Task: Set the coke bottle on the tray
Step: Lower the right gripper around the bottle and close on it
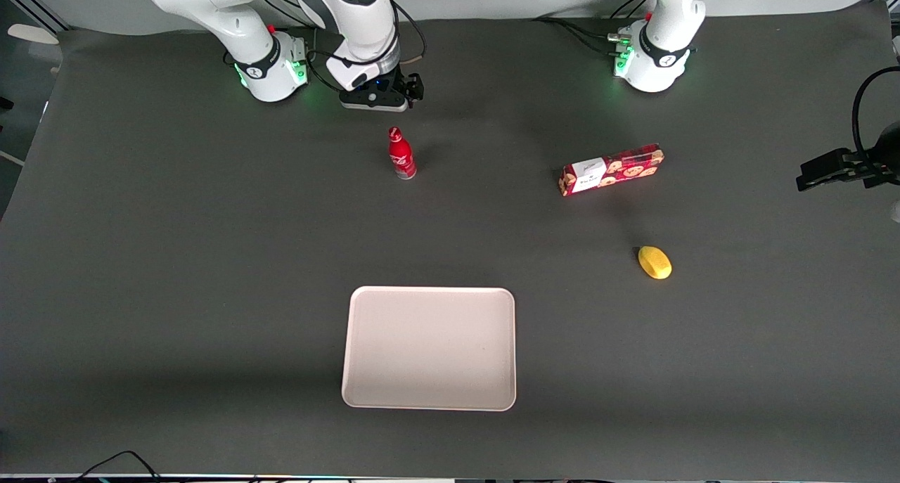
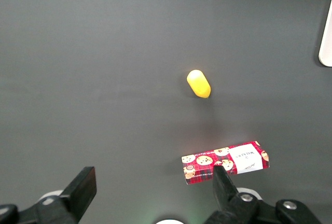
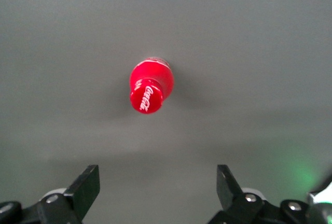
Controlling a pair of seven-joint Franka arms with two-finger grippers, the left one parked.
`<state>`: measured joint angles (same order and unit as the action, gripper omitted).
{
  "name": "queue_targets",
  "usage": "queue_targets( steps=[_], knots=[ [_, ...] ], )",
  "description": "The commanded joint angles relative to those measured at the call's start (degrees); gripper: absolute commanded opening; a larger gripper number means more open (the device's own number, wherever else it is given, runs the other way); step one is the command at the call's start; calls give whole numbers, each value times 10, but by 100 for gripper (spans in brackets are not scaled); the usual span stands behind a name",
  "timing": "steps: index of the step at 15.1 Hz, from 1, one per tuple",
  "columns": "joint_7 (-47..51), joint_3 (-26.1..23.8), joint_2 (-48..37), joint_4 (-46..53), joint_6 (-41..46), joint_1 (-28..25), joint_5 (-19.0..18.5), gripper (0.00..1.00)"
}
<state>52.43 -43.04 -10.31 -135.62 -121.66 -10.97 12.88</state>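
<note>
Coke bottle [image 1: 401,154] upright on the dark table [image 1: 176,258], red cap on, white script logo on the body, silvery base touching the mat. Alone there, nothing touching it. Gripper [image 1: 380,98] farther from the front camera than the bottle, hanging above the table near the working arm's base, well clear of the bottle and not in contact with it. From the right wrist camera: the bottle [image 3: 150,90] from above, cap and logo in plain sight, the two black fingers [image 3: 85,187] spread wide apart with nothing between them, the gripper [image 3: 155,190] short of the bottle. Tray [image 1: 429,347] flat on the table, pale pinkish-white, rounded corners, low raised rim, nothing on it; nearer the front camera than the bottle and well apart from it. Red cookie box [image 1: 610,169] with a white label lying on its long side toward the parked arm's end of the table, about as far from the front camera as the bottle. Small yellow object [image 1: 654,262] near the box and nearer the front camera than it. In the left wrist view, the same box [image 2: 225,162] and the yellow object [image 2: 198,83] apart from each other, a corner of the tray [image 2: 327,37] at the edge of the frame.
</note>
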Motion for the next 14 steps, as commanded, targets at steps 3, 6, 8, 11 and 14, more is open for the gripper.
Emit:
queue_targets(
  steps=[3,6,8,11,14],
  knots=[
    [29,1,48,-7,-67,7,-46,100],
    [83,1,96,-5,-99,7,-117,100],
    [96,2,105,-4,-100,7,-132,100],
    [97,2,103,-2,-99,6,-132,94],
    [97,4,98,-1,-96,5,-132,91]
  ],
)
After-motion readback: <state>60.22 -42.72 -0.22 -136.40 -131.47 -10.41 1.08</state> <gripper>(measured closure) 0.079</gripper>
